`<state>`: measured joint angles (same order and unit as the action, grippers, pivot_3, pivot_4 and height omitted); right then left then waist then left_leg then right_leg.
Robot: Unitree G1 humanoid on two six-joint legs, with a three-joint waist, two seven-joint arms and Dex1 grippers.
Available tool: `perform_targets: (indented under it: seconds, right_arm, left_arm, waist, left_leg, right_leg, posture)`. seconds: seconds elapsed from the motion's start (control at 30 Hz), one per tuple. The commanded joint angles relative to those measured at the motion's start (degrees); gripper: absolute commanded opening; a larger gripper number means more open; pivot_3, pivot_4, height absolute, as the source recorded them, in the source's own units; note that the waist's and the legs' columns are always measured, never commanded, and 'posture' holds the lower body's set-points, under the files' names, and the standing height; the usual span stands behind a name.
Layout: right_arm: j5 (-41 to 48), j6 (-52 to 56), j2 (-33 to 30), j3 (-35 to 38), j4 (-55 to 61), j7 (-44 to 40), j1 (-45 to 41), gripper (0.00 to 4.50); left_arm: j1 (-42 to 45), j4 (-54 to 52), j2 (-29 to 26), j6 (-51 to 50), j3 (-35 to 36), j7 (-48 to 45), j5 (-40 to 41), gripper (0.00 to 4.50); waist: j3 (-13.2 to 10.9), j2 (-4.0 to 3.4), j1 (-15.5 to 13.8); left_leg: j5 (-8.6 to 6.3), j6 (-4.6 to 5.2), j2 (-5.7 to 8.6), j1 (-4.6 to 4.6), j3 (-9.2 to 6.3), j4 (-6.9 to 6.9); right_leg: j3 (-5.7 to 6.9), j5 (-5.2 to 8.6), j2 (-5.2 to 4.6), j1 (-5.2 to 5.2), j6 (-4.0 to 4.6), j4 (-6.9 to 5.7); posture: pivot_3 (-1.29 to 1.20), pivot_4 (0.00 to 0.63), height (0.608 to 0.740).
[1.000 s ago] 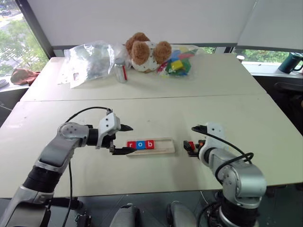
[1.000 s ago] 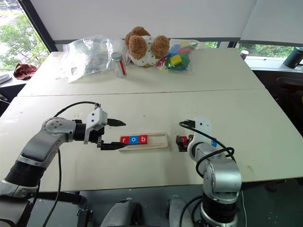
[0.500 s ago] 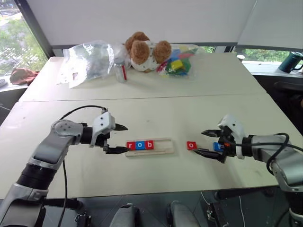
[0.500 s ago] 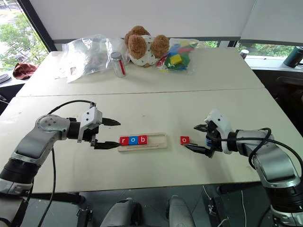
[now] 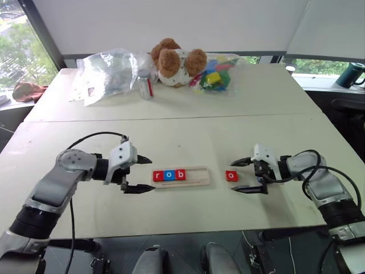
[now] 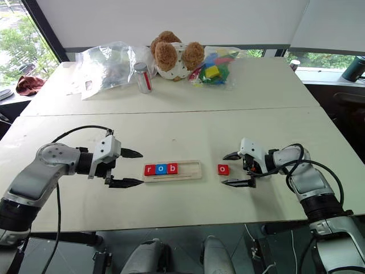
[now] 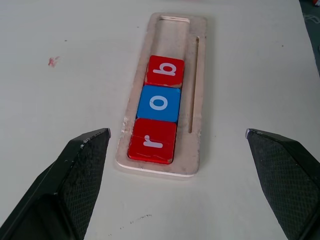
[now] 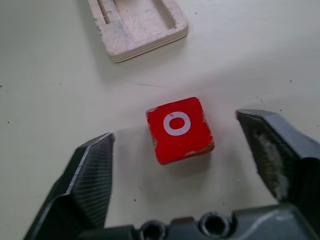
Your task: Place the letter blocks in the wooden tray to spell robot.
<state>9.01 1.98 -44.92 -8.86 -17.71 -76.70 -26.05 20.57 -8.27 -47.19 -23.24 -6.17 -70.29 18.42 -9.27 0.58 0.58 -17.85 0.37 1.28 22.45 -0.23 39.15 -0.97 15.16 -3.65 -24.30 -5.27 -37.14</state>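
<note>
Three letter blocks, a red "r" (image 7: 151, 140), a blue "o" (image 7: 159, 103) and a red "b" (image 7: 165, 71), sit side by side in the left end of the wooden tray (image 5: 194, 176), which lies flat near the front edge of the white table (image 5: 188, 137); the tray's right end holds no tile. A fourth block, a red "o" (image 5: 231, 176), lies face up on the table just right of the tray, apart from it.

The right gripper (image 5: 247, 176) points in from the right toward that loose tile, its two black fingers spread either side of it with visible gaps and holding nothing; in the right wrist view the tile (image 8: 179, 129) sits between the fingers (image 8: 90, 170) without touching either. The left gripper (image 5: 142, 174) hovers just off the tray's left end, fingers wide apart and empty, the tray's near end (image 7: 159, 166) lying between them in the left wrist view.

Along the far table, a teddy bear (image 5: 174, 61) sits between a clear plastic bag (image 5: 105, 73) with a small bottle (image 5: 146, 84) and a bag of multicoloured toy blocks (image 5: 213, 76). A dark mug (image 5: 350, 75) stands on the ledge at the far right.
</note>
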Motion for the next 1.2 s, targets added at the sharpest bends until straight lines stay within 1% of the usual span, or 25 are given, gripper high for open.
perform_targets:
  seconds: [0.03,0.1,0.13,0.23,0.33,0.43,0.53,0.73,0.83,1.2]
  right_arm:
    - [-0.3,-2.4,0.8,0.0,-1.7,-0.8,-1.7,2.63]
    - [-0.7,-3.2,1.4,-0.3,-2.9,-1.1,-2.3,1.56]
    - [-0.9,-3.6,1.6,-0.5,-3.2,-1.2,-2.4,1.17]
    - [-0.7,-3.1,2.0,-0.2,-2.3,-0.9,-3.0,1.14]
    - [2.1,3.4,3.4,0.4,3.1,-0.5,-5.6,1.14]
    - [1.7,8.6,5.5,-1.7,7.9,0.1,-8.8,1.14]
    - [-0.5,11.1,7.2,-4.4,10.1,1.4,-11.1,1.14]
    - [-5.4,12.2,9.8,-9.9,10.7,3.7,-13.5,1.14]
    - [-5.9,12.3,10.6,-11.7,11.0,2.8,-13.5,1.14]
    - [-8.0,11.9,14.4,-14.2,7.6,4.2,-14.5,1.14]
  left_arm:
    - [0.1,-2.2,-0.6,0.0,1.8,0.6,0.9,4.50]
    - [0.3,-2.2,-0.5,-0.1,1.7,0.8,0.8,4.50]
    - [0.4,-2.1,-0.6,-0.1,1.7,0.8,0.9,4.50]
    - [0.5,-1.6,-1.0,0.0,2.0,0.7,0.8,4.50]
    - [0.0,-0.3,-1.9,0.8,2.4,0.1,0.4,4.50]
    - [0.0,0.4,-2.3,1.4,2.1,0.0,0.2,4.50]
    - [0.2,0.6,-2.0,1.6,1.6,0.3,0.0,4.50]
    - [-0.4,0.3,-1.3,2.1,1.2,1.0,-0.4,4.50]
    - [-1.0,0.0,-0.9,1.9,1.4,1.5,-0.4,4.50]
    - [-2.6,-0.8,-0.6,1.7,1.6,2.7,-0.1,4.50]
  waist:
    - [0.0,0.00,0.0]
    - [0.0,0.00,0.1]
    - [0.0,-0.01,0.1]
    - [0.0,-0.01,0.1]
    - [0.0,-0.02,0.3]
    - [0.0,-0.08,0.5]
    - [0.0,-0.08,0.2]
    - [0.0,-0.07,0.0]
    - [0.0,-0.07,0.1]
    - [0.0,-0.07,0.1]
  left_leg:
    - [0.00,-0.01,0.00,0.00,0.00,0.00]
    - [0.00,-0.01,-0.01,-0.01,-0.01,-0.02]
    - [0.00,-0.02,-0.01,-0.01,-0.01,-0.02]
    - [0.00,-0.02,-0.01,-0.01,-0.02,-0.04]
    - [0.01,-0.04,-0.01,-0.01,-0.01,-0.03]
    - [0.02,-0.05,-0.02,-0.01,-0.01,-0.04]
    - [0.02,-0.06,-0.03,0.00,-0.04,-0.07]
    - [0.02,-0.06,0.08,0.11,-0.06,-0.04]
    - [0.02,-0.06,0.08,0.11,-0.05,-0.04]
    - [0.02,-0.06,0.06,0.10,-0.06,-0.04]
  right_leg:
    - [0.00,0.00,0.00,0.00,0.00,0.00]
    - [0.00,0.00,0.00,-0.01,0.00,-0.01]
    - [0.00,0.00,0.00,-0.02,0.00,-0.01]
    - [0.01,0.00,0.00,-0.03,0.00,-0.01]
    - [-0.01,0.00,-0.01,-0.03,0.01,-0.02]
    - [-0.05,-0.01,0.00,-0.09,0.01,-0.07]
    - [-0.01,-0.01,0.01,-0.12,0.01,-0.08]
    - [0.03,-0.01,-0.12,-0.12,0.01,0.00]
    - [0.03,-0.01,-0.11,-0.15,0.01,-0.01]
    - [0.04,-0.01,-0.07,-0.17,0.01,-0.05]
  posture:
    - [0.00,0.150,0.740]
    - [0.00,0.150,0.740]
    - [0.00,0.150,0.740]
    - [0.00,0.150,0.740]
    - [0.00,0.150,0.740]
    - [0.00,0.150,0.740]
    - [0.00,0.150,0.740]
    - [0.00,0.150,0.740]
    - [0.00,0.150,0.740]
    - [0.00,0.150,0.740]
